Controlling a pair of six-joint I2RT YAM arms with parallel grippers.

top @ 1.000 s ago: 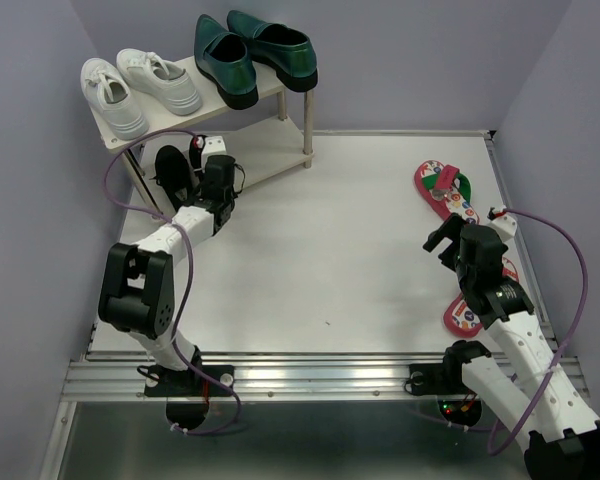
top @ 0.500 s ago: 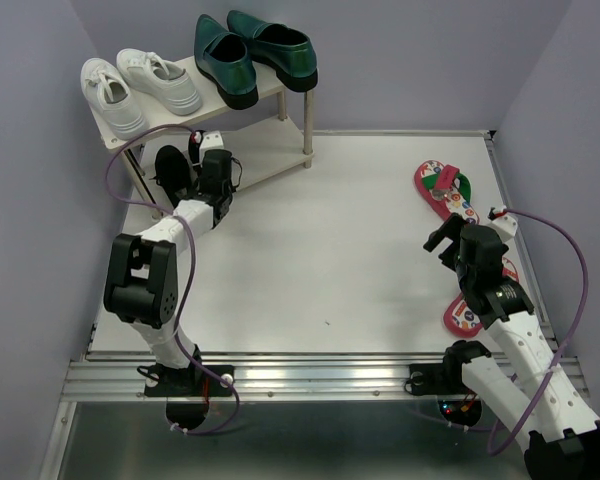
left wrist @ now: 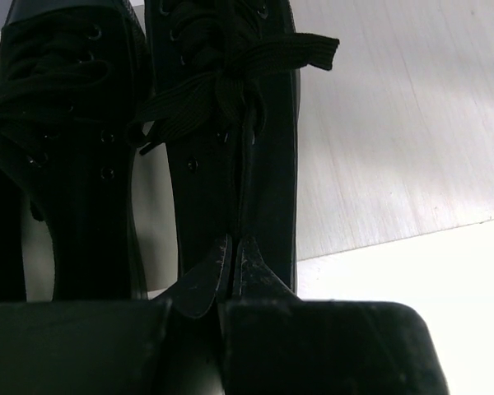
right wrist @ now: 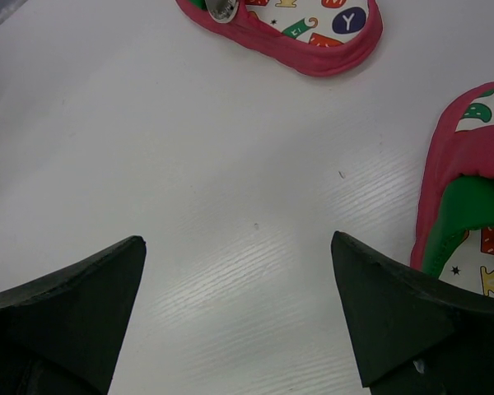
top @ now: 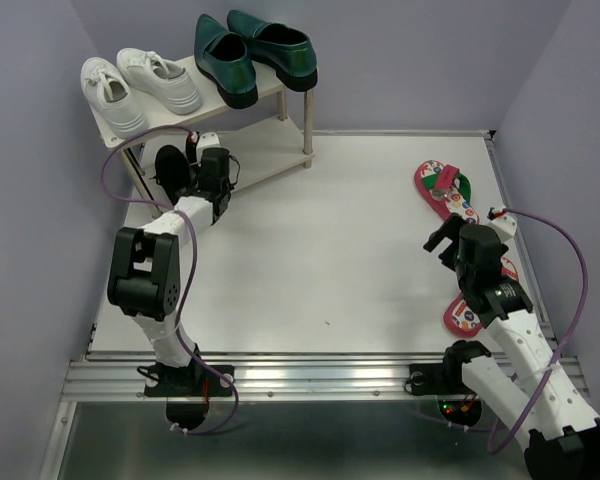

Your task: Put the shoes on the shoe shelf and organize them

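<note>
**Item 1. Right gripper** (top: 441, 241) (right wrist: 237, 240). Jaws spread wide with nothing between them, hanging over the bare table (top: 330, 260). It has not moved over the last second.

**Item 2. Red flip-flops, printed footbeds, pair split.** The near flip-flop (top: 464, 316) (right wrist: 469, 214) lies beside the right arm and is partly hidden by it. The far flip-flop (top: 445, 190) (right wrist: 313, 29) lies further back. Both are well apart from the shelf, neither has shifted, and neither is shelved yet.

**Item 3. Left gripper** (top: 212, 162) (left wrist: 232, 247). Jaws closed tip to tip, with nothing visible between them. The tips sit at the heel end of the right-hand shoe of the black pair. In the last second it has crept a little toward the shelf.

**Item 4. Black lace-up shoes** (top: 170, 170) (left wrist: 66, 148). They stand side by side on the lower board, heels near its front edge. They have barely shifted and may have been nudged deeper. This is probably a closing tidy-up push, and the pair is as good as placed.

**Item 5. Shoe shelf** (top: 265, 160) (left wrist: 379, 123). The right half of the lower board is bare, a likely berth for the flip-flops.

**Item 6. Upper board.** Green loafers (top: 255, 50) on the right, white sneakers (top: 140, 88) on the left, both unchanged.
</note>
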